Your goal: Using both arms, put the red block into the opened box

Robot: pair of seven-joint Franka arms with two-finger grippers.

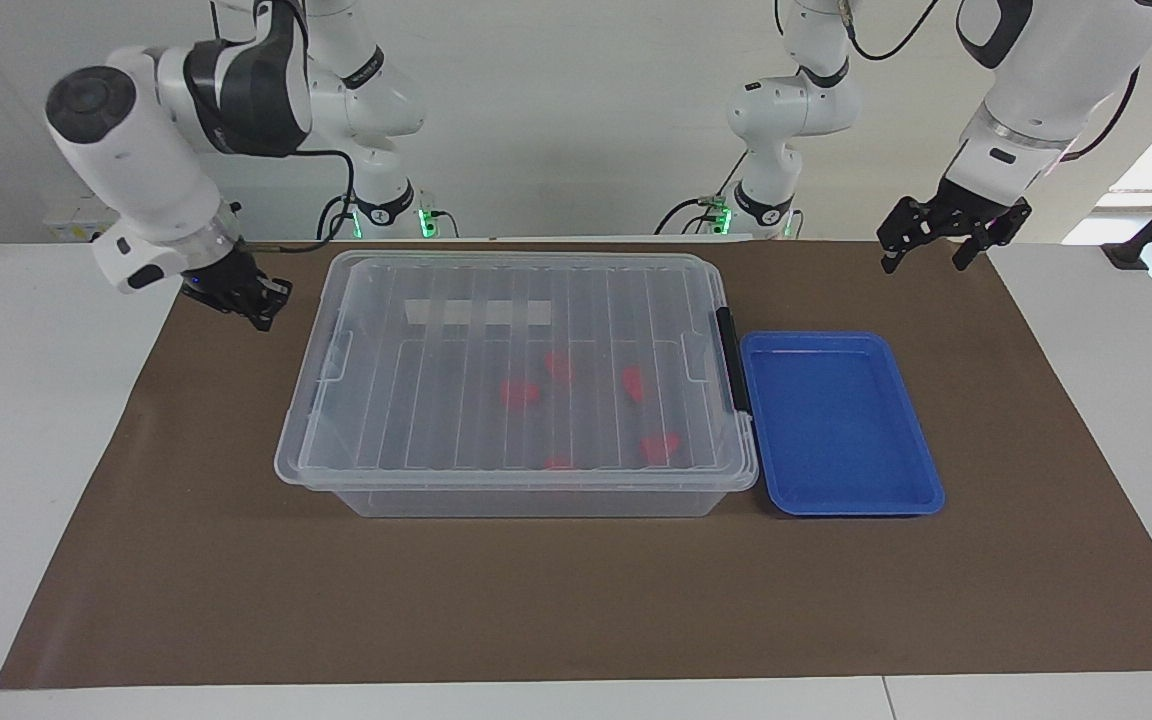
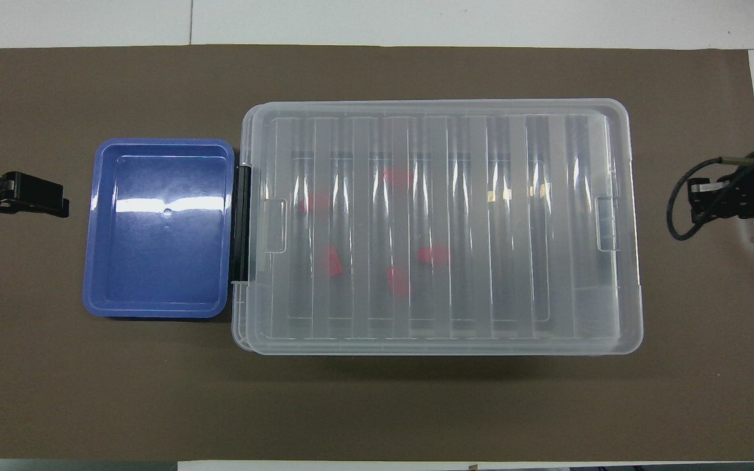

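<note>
The clear box (image 1: 526, 500) (image 2: 635, 294) stands mid-table with its ribbed lid (image 1: 456, 400) (image 2: 514, 275) lying flat on it. A black latch (image 1: 731, 360) (image 2: 244, 222) sits on its end toward the left arm. Several red blocks (image 1: 518, 393) (image 2: 434, 255) lie inside, seen through the lid. My right gripper (image 1: 254, 298) (image 2: 711, 199) hangs over the mat just off the box's end toward the right arm, touching nothing. My left gripper (image 1: 936, 250) (image 2: 56, 199) waits open and empty over the mat near the blue tray.
An empty shallow blue tray (image 1: 836, 420) (image 2: 161, 229) sits against the box's latch end. A brown mat (image 1: 576, 600) covers the table, with white table edge around it. A cable loops from the right wrist.
</note>
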